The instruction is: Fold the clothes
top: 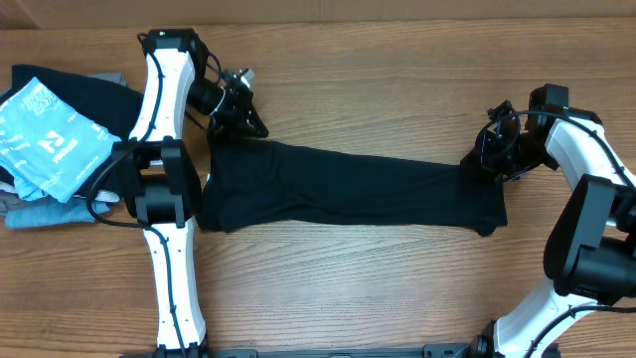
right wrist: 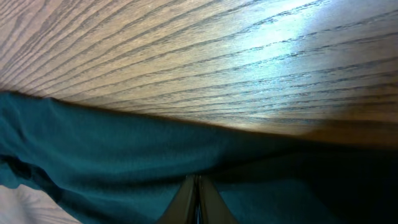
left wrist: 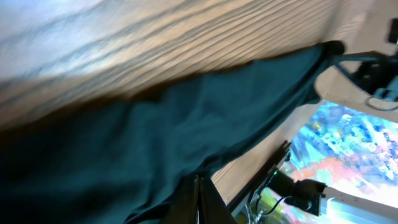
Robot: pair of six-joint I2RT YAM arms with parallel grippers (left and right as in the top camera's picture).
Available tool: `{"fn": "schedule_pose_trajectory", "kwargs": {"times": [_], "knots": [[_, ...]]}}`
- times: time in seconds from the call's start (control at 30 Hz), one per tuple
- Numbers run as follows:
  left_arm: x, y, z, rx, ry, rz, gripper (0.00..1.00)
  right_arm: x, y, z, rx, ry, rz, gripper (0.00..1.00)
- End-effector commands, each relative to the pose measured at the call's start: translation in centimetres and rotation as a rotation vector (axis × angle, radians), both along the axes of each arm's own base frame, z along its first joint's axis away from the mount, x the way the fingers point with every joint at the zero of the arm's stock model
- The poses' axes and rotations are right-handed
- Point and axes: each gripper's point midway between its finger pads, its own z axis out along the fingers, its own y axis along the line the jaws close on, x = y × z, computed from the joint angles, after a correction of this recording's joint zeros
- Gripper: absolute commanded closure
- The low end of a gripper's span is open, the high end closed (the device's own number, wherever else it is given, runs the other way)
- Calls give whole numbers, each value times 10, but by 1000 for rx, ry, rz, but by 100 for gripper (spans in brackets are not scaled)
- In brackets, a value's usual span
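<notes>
The black T-shirt (top: pixel 348 189) lies stretched across the middle of the frame. The left fingers (top: pixel 246 121) are clenched on its upper-left corner and the right fingers (top: pixel 484 157) pinch its right end. Lifting both ends evenly with the cloth taut should give a clean fold. The wooden counter (top: pixel 397 70) offers room above and below, but a pile of clothes (top: pixel 50 149) crowds the left edge.

- From overhead, the left claw (top: pixel 241 117) and right claw (top: pixel 489 157) merge darkly with the black T-shirt (top: pixel 348 189), so their fingertips are indistinct.
- The left arm (top: pixel 159 189) covers the T-shirt's left edge.
- The light-blue garment (top: pixel 45 139) hides most of the folded garments (top: pixel 30 211) beneath.
- The left wrist view is blurred, and the bright colours at its lower right are unreadable.
- Both wrist views crop the T-shirt.
</notes>
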Motion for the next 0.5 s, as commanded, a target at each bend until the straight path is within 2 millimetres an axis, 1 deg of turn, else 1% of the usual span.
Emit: {"fn": "schedule_pose_trajectory", "kwargs": {"times": [0.0, 0.07, 0.13, 0.23, 0.33, 0.4, 0.47], "knots": [[-17, 20, -20, 35, 60, -18, 96, 5, -1, 12, -18, -43, 10, 96], [-24, 24, -26, -2, 65, -36, 96, 5, -1, 12, -18, -43, 10, 96], [-25, 28, -30, -33, 41, -46, 96, 5, -1, 12, -18, -43, 10, 96], [-20, 40, -43, -38, -19, -53, 96, 5, -1, 12, -18, -44, 10, 96], [-15, 51, -61, -33, -88, -64, 95, 5, -1, 12, -19, -43, 11, 96], [-11, 58, -76, -25, -116, -50, 92, 5, -2, 12, -24, -46, 17, 96], [-7, 62, -83, -13, -124, -22, 89, 5, -2, 12, -25, -49, 23, 96]]}}
